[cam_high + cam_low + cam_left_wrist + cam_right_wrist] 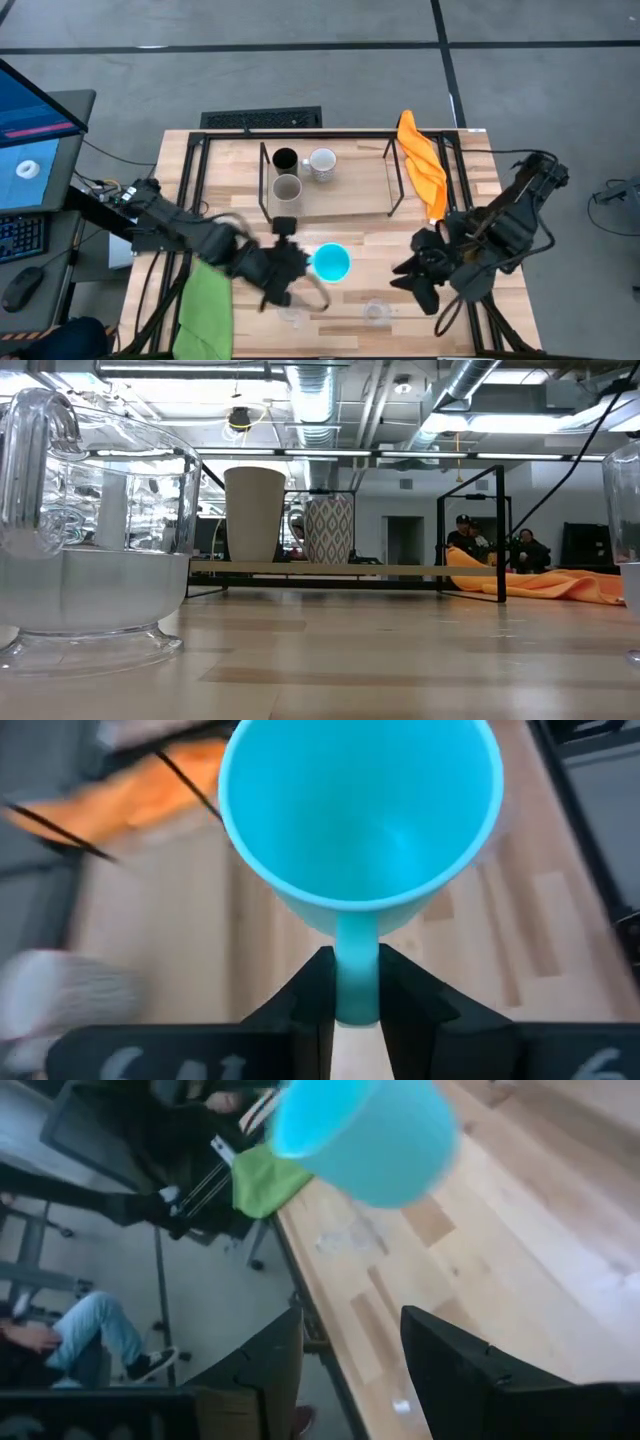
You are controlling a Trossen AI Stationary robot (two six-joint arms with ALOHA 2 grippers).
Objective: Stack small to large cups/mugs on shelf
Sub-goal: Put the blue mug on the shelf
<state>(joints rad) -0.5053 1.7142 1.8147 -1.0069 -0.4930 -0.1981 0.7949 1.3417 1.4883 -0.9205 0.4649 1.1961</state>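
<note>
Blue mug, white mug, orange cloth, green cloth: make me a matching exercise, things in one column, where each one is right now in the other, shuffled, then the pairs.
Things:
1. blue mug
2. white mug
3. orange cloth
4. green cloth

Places:
A. on the shelf beside the black cup
B. by the table's near left edge
C. held by its handle in the left gripper
D. draped at the shelf's right end

Pairs: 1-C, 2-A, 3-D, 4-B

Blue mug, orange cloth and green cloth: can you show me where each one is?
blue mug (331, 262), high view, on its open inside.
orange cloth (423, 165), high view, middle of the fabric.
green cloth (206, 305), high view, middle of the fabric.
</note>
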